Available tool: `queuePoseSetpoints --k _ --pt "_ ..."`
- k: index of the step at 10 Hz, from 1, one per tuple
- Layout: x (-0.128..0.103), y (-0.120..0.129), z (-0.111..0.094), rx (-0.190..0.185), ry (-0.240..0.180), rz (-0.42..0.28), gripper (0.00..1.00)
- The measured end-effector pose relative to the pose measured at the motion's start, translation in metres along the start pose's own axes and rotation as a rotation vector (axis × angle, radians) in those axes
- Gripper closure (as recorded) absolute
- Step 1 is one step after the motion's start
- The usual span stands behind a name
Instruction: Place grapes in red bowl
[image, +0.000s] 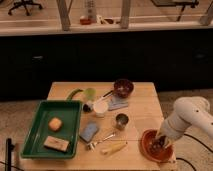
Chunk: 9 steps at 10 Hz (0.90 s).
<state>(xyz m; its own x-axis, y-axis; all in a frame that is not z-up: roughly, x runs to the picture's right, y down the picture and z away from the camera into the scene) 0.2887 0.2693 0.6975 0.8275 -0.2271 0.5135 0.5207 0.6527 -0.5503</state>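
The red bowl (148, 147) is a wide orange-red bowl at the table's front right corner. The grapes (157, 145) show as a dark clump inside it, under the arm's end. My gripper (161, 139) reaches down into the bowl from the right, on a white arm (187, 117), and sits right over the grapes. The gripper and the grapes blur together there.
A green tray (40, 137) with an orange fruit (55, 123) and a sponge block (56, 144) sits front left. A metal cup (121, 121), white cup (100, 108), blue sponge (90, 131), fork, banana (116, 148), and maroon bowl (123, 87) with spoon crowd the middle.
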Motion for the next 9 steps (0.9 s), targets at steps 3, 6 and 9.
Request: queuePoseSetpoints --k 3,6,9 --pt "0.0008 0.0004 -0.0008 0.0 -0.005 -0.004 0.7" --pt "0.003 0.0024 -0.0015 -0.001 -0.008 -0.022 0.38" --pt "0.0053 0.0018 -0.0016 -0.017 -0.009 -0.034 0.2"
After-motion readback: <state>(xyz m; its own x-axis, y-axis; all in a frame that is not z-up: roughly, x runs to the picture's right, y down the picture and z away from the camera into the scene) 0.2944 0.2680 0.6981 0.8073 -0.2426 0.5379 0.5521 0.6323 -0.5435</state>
